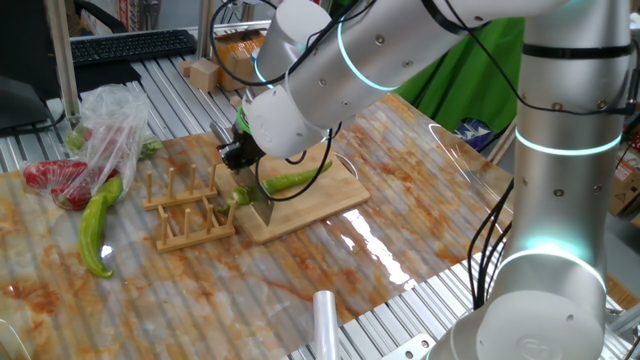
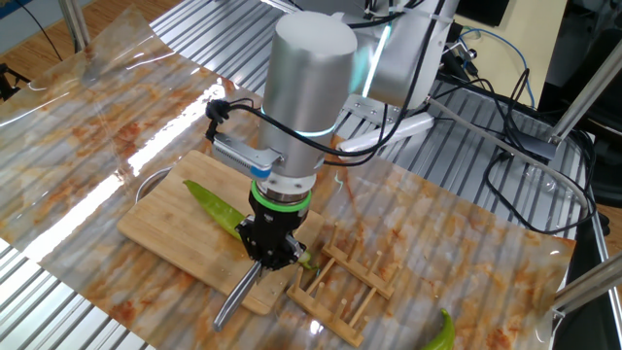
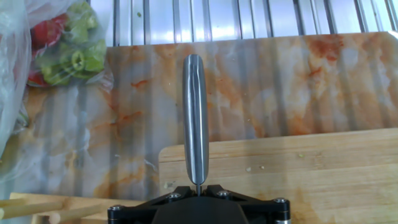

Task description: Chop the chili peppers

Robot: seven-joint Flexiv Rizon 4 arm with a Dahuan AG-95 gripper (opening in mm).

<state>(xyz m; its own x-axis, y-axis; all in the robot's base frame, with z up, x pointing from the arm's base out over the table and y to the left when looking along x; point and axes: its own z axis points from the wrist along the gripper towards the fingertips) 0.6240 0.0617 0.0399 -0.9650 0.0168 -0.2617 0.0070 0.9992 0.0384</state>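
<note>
Knife: we are gripping a knife [image 2: 236, 295] by its blade end, and its metal handle is running up the middle of the hand view, pointing away from the camera.
Gripper: our gripper [image 2: 269, 255] is closing tight on the knife, jaws nearly together; in the hand view only the black base at the bottom edge is showing.
Chili pepper: the chili pepper [image 1: 293, 179] is lying across the cutting board [image 1: 335, 203] at centre frame, just right of our blade, so we judge we are lining up a cut near its end.
Cut piece: a small green chunk [image 1: 240, 196] is sitting at the board's left edge, beside the wooden rack [image 1: 187, 213].
One fixed view: it is showing the pale curved pepper [image 1: 97, 223] and the plastic bag [image 1: 108, 125] at left.
Hand view: it is missing the chili entirely.
The other fixed view: it is showing the knife slanting down off the board's near edge.
</note>
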